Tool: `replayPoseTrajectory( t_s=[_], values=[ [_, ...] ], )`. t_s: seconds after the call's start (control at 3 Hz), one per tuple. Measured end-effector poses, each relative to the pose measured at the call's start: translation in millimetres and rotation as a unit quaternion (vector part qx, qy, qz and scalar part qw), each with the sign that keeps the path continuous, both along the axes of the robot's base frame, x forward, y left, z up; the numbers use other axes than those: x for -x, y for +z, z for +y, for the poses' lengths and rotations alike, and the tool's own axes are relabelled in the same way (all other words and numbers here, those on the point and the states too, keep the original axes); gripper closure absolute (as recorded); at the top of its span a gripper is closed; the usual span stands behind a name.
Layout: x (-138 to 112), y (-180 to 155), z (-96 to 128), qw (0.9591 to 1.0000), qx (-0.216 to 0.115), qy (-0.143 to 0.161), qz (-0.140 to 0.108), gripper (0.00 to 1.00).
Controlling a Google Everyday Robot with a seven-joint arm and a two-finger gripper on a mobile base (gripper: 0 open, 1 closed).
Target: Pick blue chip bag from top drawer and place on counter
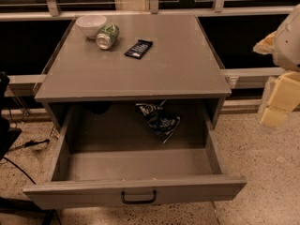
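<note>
Camera view has the blue chip bag (158, 118) lying crumpled at the back of the open top drawer (136, 191), right of centre. Its upper end is tucked under the front edge of the counter (140, 74), which leaves the bag in shadow.

The gripper (280, 102) hangs well off to the right, outside the cabinet and well above the counter top. It holds nothing, and it is spread fully open.

The main risk is the overhang. A straight descent onto the bag probably strikes the counter lip, so the reach likely has to come in low from the drawer's open front. The drawer's right wall sits between the gripper and the bag, and a sideways approach could clip it. Crumpled foil may slip or fold, so a shallow pinch could drop the bag.

On the counter, a dark blue bar wrapper (138, 48), a tipped green can (107, 35) and a white bowl (91, 25) sit towards the back left. The wrapper could be mistaken for the target, and a careless placement could nudge the can into rolling.
</note>
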State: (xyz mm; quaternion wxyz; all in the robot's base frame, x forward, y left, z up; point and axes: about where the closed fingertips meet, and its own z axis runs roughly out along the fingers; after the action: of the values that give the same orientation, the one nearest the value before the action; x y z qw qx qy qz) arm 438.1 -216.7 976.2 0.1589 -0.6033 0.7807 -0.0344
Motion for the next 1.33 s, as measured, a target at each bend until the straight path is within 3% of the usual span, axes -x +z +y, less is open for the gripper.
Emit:
replayPoseTrajectory(
  t_s=[0.67, 1.0, 1.33],
  values=[
    [-2, -1, 7, 0.9998, -0.015, -0.01, -0.007, 0.0],
    [-6, -9, 17, 0.9984, -0.044, -0.033, -0.014, 0.0],
    [-10, -20, 31, 0.9944, -0.074, -0.073, -0.022, 0.0]
  ],
)
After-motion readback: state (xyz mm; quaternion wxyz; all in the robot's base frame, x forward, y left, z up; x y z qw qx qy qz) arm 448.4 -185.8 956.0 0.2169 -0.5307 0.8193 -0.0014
